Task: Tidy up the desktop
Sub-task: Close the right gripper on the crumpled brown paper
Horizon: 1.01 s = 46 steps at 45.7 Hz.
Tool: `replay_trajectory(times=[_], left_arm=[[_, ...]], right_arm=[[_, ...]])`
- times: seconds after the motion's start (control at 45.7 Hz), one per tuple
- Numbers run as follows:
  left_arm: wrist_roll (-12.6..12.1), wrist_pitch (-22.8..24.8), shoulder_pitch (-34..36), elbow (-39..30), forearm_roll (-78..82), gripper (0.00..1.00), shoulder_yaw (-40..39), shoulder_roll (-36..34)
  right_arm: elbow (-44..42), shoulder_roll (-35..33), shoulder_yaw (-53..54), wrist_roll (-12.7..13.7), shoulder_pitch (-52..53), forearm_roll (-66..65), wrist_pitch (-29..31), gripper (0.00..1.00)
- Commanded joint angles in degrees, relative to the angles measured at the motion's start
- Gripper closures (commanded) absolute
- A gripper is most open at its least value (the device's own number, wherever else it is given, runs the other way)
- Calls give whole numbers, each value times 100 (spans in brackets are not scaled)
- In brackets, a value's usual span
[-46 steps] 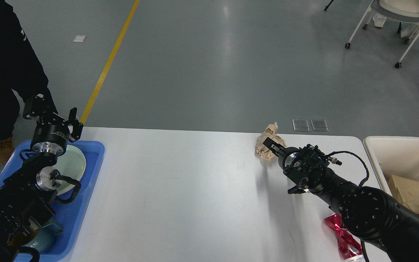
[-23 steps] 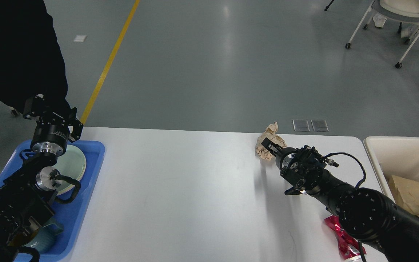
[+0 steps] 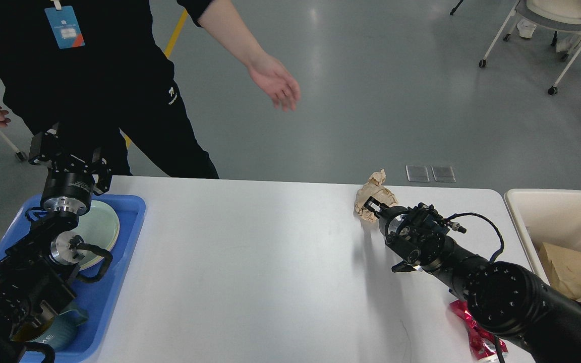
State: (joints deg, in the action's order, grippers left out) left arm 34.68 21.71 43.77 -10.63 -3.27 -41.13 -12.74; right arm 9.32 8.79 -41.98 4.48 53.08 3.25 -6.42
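Observation:
The white desktop [image 3: 250, 262] fills the middle of the head view. A crumpled brown paper ball [image 3: 371, 191] lies near its far edge on the right. My right gripper [image 3: 372, 205] is at the near side of that ball, touching or almost touching it; its two fingers are partly closed. A red foil wrapper [image 3: 472, 327] lies at the front right, partly under my right arm. My left gripper [image 3: 71, 154] hangs over the far end of the blue tray [image 3: 129, 212], dark against black clothes.
The tray holds a pale green plate [image 3: 101, 227] and a teal cup [image 3: 63, 330]. A cream bin [image 3: 522, 199] with cardboard [image 3: 568, 267] stands at the right. A person in black [image 3: 94, 75] stands at the far left edge, hand [image 3: 275, 83] stretched out.
The person has stepped in behind the far left edge and stretched an arm out to the right. My right gripper has shifted slightly down towards the paper ball's near side. The paper has not moved.

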Motion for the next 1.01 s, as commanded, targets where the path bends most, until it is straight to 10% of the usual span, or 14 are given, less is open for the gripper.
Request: replay_trajectory(times=[0.0,0.219,0.766,0.854,0.985], left_arm=[[-5,0,0,0,-7,4,0,0],[3,0,0,0,2,4,0,0],[-5,0,0,0,2,4,0,0],[-5,0,0,0,-7,4,0,0],[3,0,0,0,-7,4,0,0]], right_arm=[[-9,-9,-3,0,0,0,9,38],[-18,-44,-3,9,9,0,0,1],[9,-44,-38,9,-193,0,70,0],[0,-26,-47,9,-246,0,35,5],[9,-26,-47,9,-255,-9,26,44]])
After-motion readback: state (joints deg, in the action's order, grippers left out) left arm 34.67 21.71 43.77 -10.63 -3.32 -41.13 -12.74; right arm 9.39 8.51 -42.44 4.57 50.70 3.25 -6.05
